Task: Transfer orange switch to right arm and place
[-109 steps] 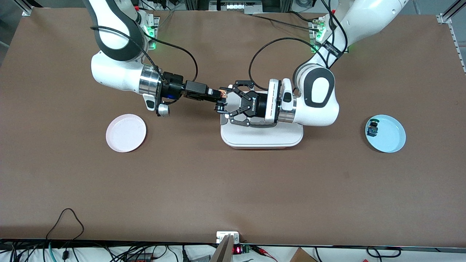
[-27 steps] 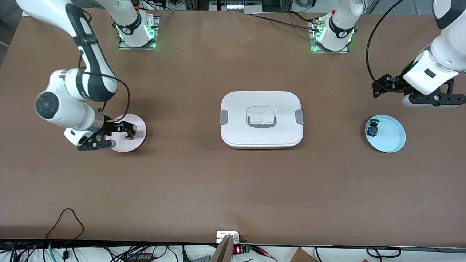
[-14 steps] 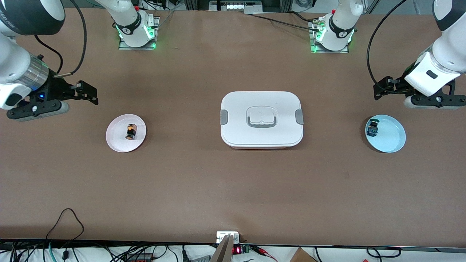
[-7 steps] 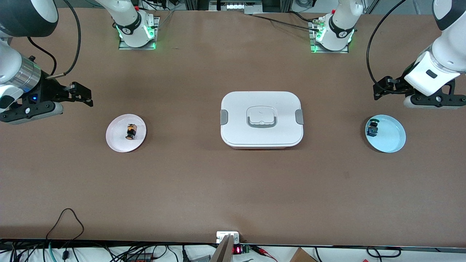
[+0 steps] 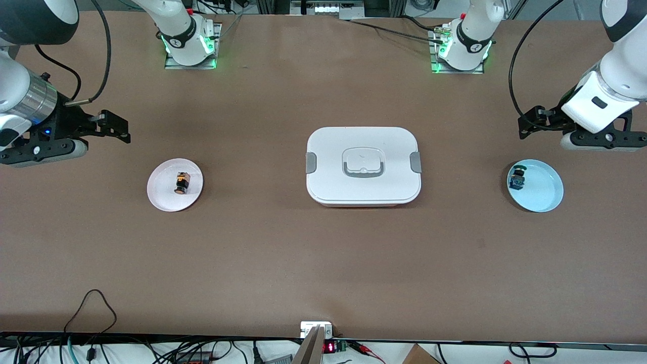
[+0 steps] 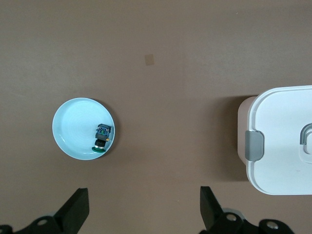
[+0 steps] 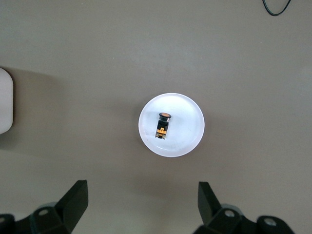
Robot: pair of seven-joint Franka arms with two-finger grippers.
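The orange switch (image 5: 182,182) lies on its side on the pink plate (image 5: 160,194) toward the right arm's end of the table. It also shows in the right wrist view (image 7: 163,126), on the plate (image 7: 187,134). My right gripper (image 5: 121,130) is open and empty, up over bare table beside the pink plate; its jaws stand wide apart in its wrist view (image 7: 141,204). My left gripper (image 5: 523,127) is open and empty, waiting over the table beside the blue plate (image 5: 546,192); it also shows in its wrist view (image 6: 144,209).
A white lidded box (image 5: 328,146) with grey latches stands mid-table and shows in the left wrist view (image 6: 278,146). A green-and-blue-topped black component (image 5: 516,178) lies in the blue plate (image 6: 73,131). Cables run along the table's front edge.
The right gripper let the orange switch go onto the pink plate, then rose and drew away toward the right arm's end; it has barely shifted in the last half second. The left arm is still.
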